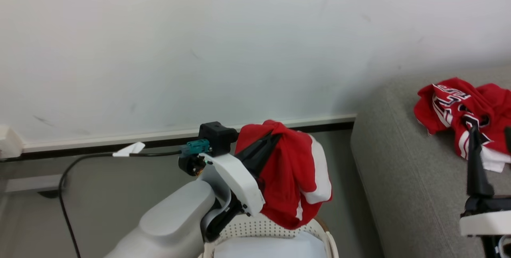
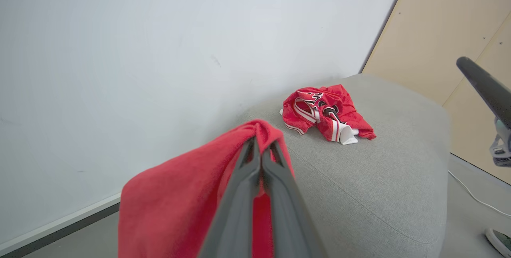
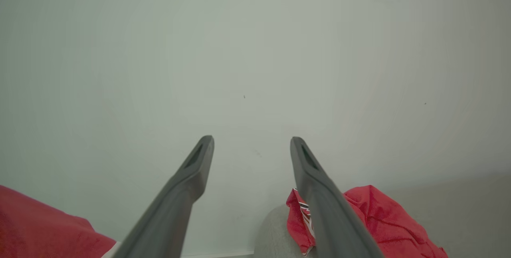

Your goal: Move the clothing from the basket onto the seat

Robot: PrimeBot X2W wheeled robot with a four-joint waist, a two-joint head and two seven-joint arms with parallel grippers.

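- At the left of the head view a black cable (image 1: 64, 182) runs to the camera on the left gripper's wrist.
- The left gripper (image 1: 275, 135) is raised above the basket. Its jaws are pinched tight on a red garment with white stripe trim (image 1: 295, 178), which hangs from the finger ends in a loose bundle. In the left wrist view the cloth drapes over both fingers.
- The white laundry basket (image 1: 259, 228) sits directly under the hanging garment, at the bottom edge of the head view. The part of its inside that shows looks pale, with no red in it. The forearm hides some of it, so I cannot tell whether it is empty.
- The grey sofa (image 1: 399, 162) stands just beside the basket on the right. The held garment is not yet over it.
- A red jersey with black-and-white lettering (image 1: 459, 106) lies crumpled on the seat.
- The right gripper (image 1: 490, 134) stands near that jersey with its jaws wide apart, holding nothing.
- By my reading, one piece is delivered and a second is lifted out. That piece has to be carried across to the sofa and let go, which would put the task past halfway.
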